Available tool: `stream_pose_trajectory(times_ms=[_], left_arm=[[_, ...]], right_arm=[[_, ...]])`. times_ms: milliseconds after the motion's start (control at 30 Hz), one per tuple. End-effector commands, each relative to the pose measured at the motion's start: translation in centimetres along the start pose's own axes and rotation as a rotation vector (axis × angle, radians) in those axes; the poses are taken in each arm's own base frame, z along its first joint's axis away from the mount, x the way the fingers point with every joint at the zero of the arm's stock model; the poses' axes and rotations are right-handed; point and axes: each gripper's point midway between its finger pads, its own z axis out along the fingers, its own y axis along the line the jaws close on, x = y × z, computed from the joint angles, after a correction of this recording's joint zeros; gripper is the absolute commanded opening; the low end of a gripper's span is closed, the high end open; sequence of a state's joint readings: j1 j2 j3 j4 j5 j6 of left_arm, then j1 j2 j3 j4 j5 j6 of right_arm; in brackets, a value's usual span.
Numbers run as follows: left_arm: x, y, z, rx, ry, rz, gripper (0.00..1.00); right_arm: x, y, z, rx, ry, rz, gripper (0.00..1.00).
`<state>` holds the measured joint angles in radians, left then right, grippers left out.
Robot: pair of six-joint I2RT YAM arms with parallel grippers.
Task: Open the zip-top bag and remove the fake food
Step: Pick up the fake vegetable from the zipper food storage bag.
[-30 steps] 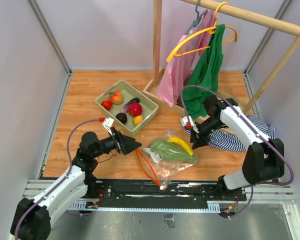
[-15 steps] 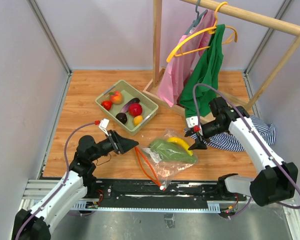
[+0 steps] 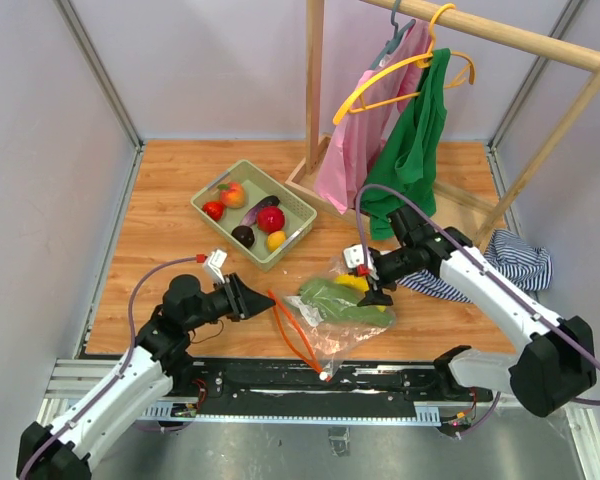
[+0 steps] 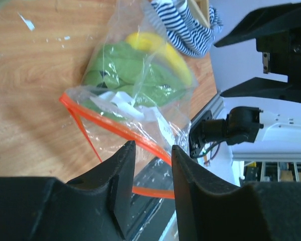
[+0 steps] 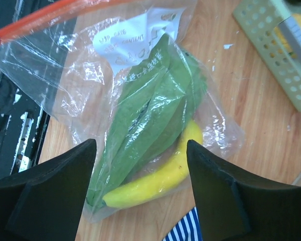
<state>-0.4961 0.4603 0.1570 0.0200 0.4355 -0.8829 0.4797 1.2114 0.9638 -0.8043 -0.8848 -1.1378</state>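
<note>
The zip-top bag (image 3: pixel 332 325) lies crumpled on the wooden table, its orange-red zip strip (image 3: pixel 292 335) toward the near edge. Inside it are a yellow banana (image 5: pixel 160 181) and a green piece (image 5: pixel 150 110) of the fake food, under a white label (image 5: pixel 128 42). My right gripper (image 3: pixel 377 292) hovers open just above the banana end, and its jaws straddle both pieces in the right wrist view (image 5: pixel 140 145). My left gripper (image 3: pixel 270 298) sits at the strip's left end. Its jaws (image 4: pixel 151 148) stand a narrow gap apart, and the strip (image 4: pixel 110 125) shows beyond the gap, not pinched.
A pale green basket (image 3: pixel 218 182) behind the bag holds several more fake fruits, among them a red one (image 3: pixel 271 219). A wooden rack (image 3: pixel 313 90) with pink and green clothes stands at the back right. A striped cloth (image 3: pixel 515 262) lies on the right.
My right gripper swung left from the striped cloth to above the bag and spread its jaws. My left gripper's jaws narrowed, and it stayed by the strip's left end.
</note>
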Motion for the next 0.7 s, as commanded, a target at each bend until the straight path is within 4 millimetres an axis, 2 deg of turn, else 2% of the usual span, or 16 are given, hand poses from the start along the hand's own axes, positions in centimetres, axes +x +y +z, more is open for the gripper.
stream_pose_trajectory(times_ms=[0, 100, 300, 533, 667], left_arm=[[1.2, -1.2, -0.3, 0.003, 0.050, 0.009, 0.38], [2.9, -1.4, 0.2, -0.003, 0.103, 0.003, 0.38], [5.6, -1.2, 2.3, -0.028, 0.161, 0.006, 0.38], [5.2, -0.8, 4.9, -0.029, 0.110, -0.025, 0.40], [5.8, -0.2, 6.3, -0.042, 0.133, -0.033, 0.41]], right_arm=[[1.9, 0.3, 1.9, -0.003, 0.069, -0.029, 0.76], [3.1, 0.9, 3.1, -0.031, 0.108, -0.036, 0.78], [5.6, 0.5, 4.3, -0.042, 0.211, 0.018, 0.76], [7.5, 0.9, 5.5, -0.074, 0.282, 0.058, 0.74], [8.1, 1.1, 5.9, -0.096, 0.322, 0.098, 0.71]])
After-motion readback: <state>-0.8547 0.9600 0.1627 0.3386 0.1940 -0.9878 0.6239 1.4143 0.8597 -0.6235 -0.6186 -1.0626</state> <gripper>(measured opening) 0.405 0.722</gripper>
